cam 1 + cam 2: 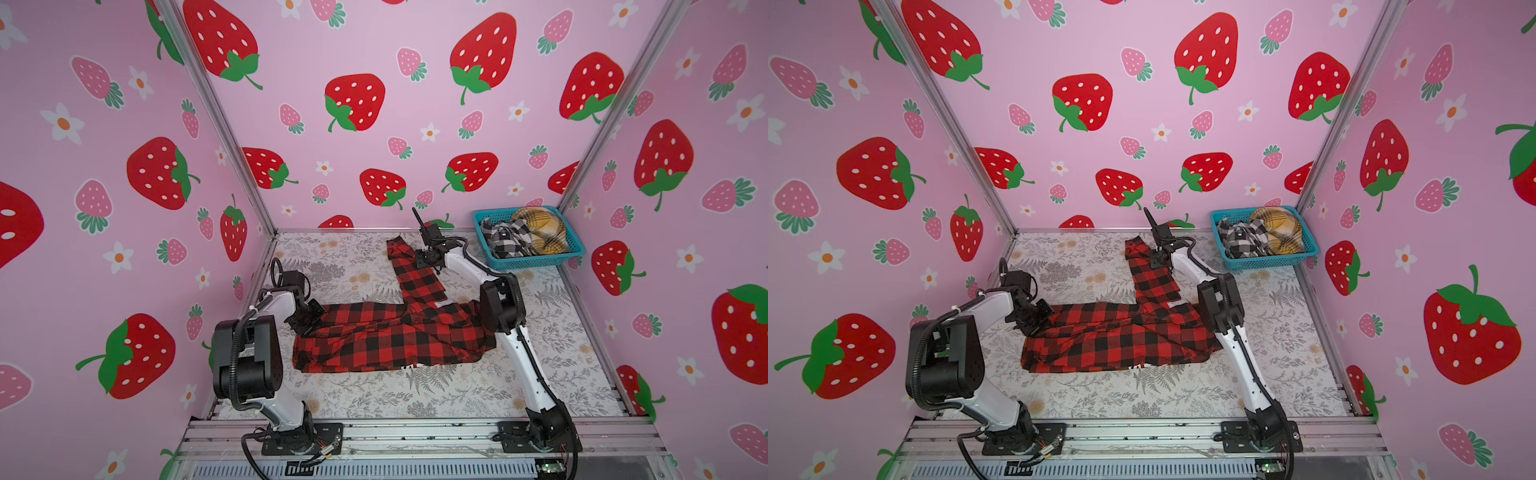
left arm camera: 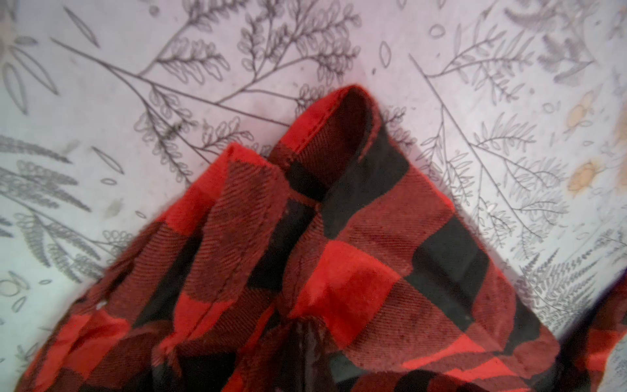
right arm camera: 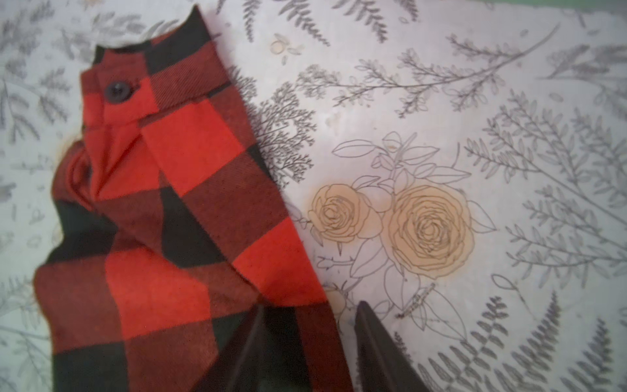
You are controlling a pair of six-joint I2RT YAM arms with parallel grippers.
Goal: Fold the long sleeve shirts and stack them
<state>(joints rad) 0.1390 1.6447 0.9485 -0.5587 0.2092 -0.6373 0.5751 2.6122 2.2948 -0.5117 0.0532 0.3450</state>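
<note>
The red-and-black shirt (image 1: 395,336) (image 1: 1121,336) lies crumpled across the middle of the table, with one sleeve (image 1: 415,278) stretched toward the back wall. My left gripper (image 1: 309,328) (image 2: 307,336) is shut on the shirt's left edge, its tips buried in bunched cloth. My right gripper (image 1: 424,266) (image 3: 310,305) hangs low over the sleeve, a short way from its buttoned cuff (image 3: 117,91). Its jaws stand apart. One finger lies over the cloth, the other over bare table, and the sleeve's edge runs between them. A black-and-white shirt (image 1: 505,241) and a mustard plaid shirt (image 1: 540,230) are heaped in the basket.
A teal mesh basket (image 1: 536,262) sits in the back right corner of the table. Pink strawberry-print walls close in the left, back and right sides. A floral-print cloth (image 1: 415,395) covers the table, and both arm bases stand on the metal rail along the front edge.
</note>
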